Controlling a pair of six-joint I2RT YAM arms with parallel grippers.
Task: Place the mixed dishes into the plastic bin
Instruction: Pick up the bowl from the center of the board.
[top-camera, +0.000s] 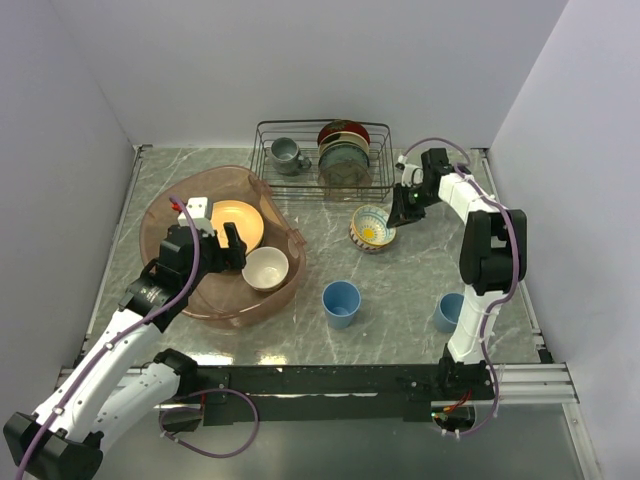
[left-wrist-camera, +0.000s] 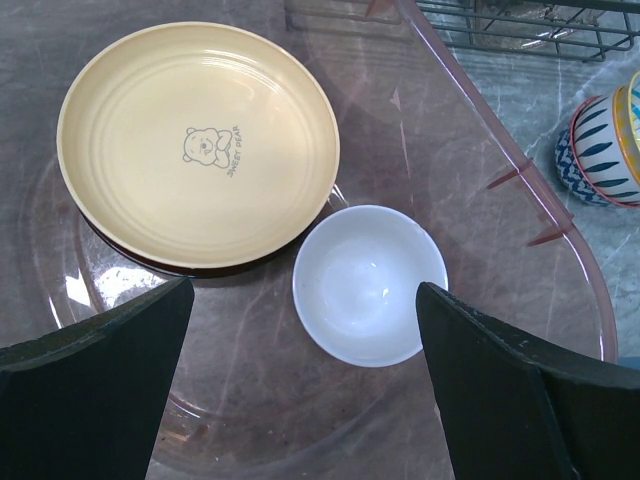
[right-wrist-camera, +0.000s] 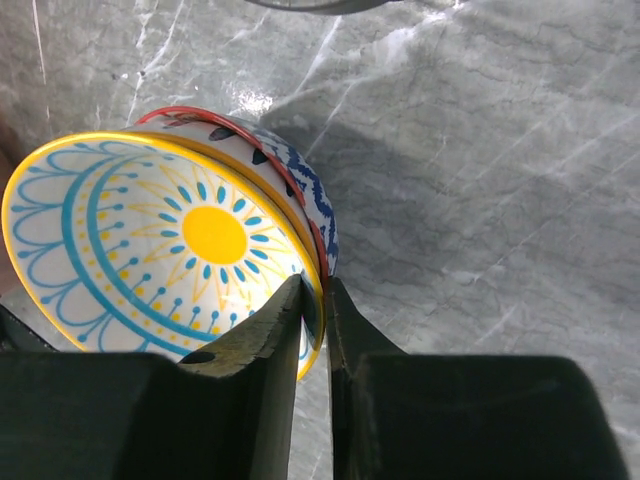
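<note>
While the top view is read, step in hand: fetching the yellow-rimmed bowl (top-camera: 372, 228), which sits tilted on the worktop (top-camera: 400, 290), to the right of the plastic bin (top-camera: 215, 172) and apart from it.
Top view, right tool (top-camera: 400, 212): low at the bowl's right rim.
Top view, left tool (top-camera: 225, 245): hovers within the bin's outline, over the yellow-orange plate (top-camera: 237, 222) and the cream bowl (top-camera: 266, 268).
Top view, left to do: the light-blue cups (top-camera: 341, 302) stand on the worktop outside the bin.
Left wrist view, left tool: released, fingers spread wide, nothing between them.
Left wrist view, bin contents: the plate lies flat with a darker rim showing under it, and the cream bowl stands upright just beside it.
Right wrist view, right tool: clenched on the patterned bowl's rim, one finger inside against the sun pattern, the other outside on the wall.
Right wrist view, lift: whether the base is off the worktop cannot be told.
Next move, as judged: open the right tool and close it again, with the bowl still on the worktop outside the bin. A thin rim pinch may let it tip, so go slowly.
</note>
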